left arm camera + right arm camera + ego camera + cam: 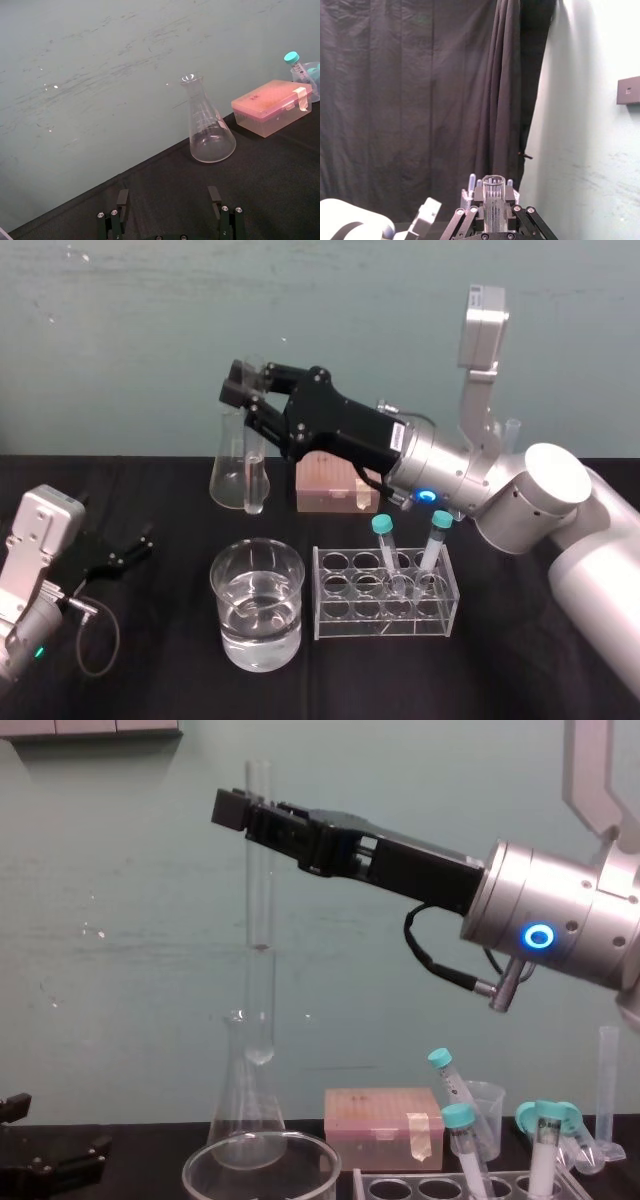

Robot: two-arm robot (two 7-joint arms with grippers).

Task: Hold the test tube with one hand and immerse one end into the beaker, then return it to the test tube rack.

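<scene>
1. Left gripper (132, 550). Parked low on the table (150, 680) at the robot's left. Fingers spread, holding nothing. It sits well apart from the glassware, likely to leave the work to the other arm.

2. Beaker (257, 640). Nearest glassware, part-filled with clear liquid, with a wide open mouth that makes an easy target for a tube lowered from above.

3. Rack (385, 618). Just beside the beaker, on its right. Two capped tubes (383, 532) lean in the right-hand holes. The holes on the beaker side are free, which should make for a short return path.

4. Right gripper (245, 812). Reaches in from the right, high over the rack, with its fingers pinched on the tube near its open top. Gripping this high probably serves to leave the long lower part free for dipping and keep the fingers clear of the liquid.

5. Tube (260, 920). Upright, round end down, hanging below the fingers. Its lower end is above the beaker's rim, clear of the liquid, and roughly in line with the beaker from side to side. Whether it is directly over the mouth or slightly behind cannot be told.

6. Flask (232, 475). Behind the beaker, near the wall, untouched.

7. Pink box (328, 485). Beside the flask, behind the rack.
</scene>
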